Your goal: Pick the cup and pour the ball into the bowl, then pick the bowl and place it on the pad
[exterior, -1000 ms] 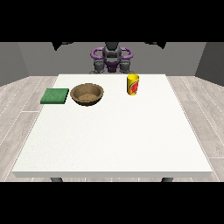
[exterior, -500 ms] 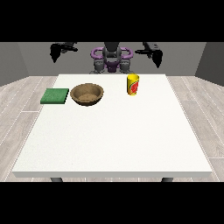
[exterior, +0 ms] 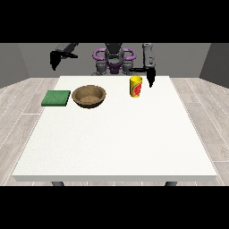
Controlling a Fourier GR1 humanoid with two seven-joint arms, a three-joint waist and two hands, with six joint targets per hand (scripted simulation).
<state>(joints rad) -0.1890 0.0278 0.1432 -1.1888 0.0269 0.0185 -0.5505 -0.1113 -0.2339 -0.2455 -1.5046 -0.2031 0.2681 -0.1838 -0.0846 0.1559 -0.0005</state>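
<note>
A yellow cup (exterior: 136, 86) with a red mark stands upright near the table's far edge, right of centre. Its inside is hidden, so no ball shows. A brown wooden bowl (exterior: 89, 96) sits to the cup's left, and a flat green pad (exterior: 56, 98) lies left of the bowl near the table's left edge. The hand at the view's right (exterior: 150, 78) hangs fingers-down just right of the cup, apart from it, fingers straight. The hand at the view's left (exterior: 54, 60) is raised above and beyond the table's far left corner, holding nothing.
The white table (exterior: 116, 143) stretches wide towards the camera in front of the three objects. The robot's torso (exterior: 113, 60) stands behind the far edge. Grey wood floor surrounds the table.
Both arms have swung down from their raised, spread pose. The hand at the view's right has dropped beside the cup. The hand at the view's left has lowered a little. Cup, bowl and pad are unmoved.
</note>
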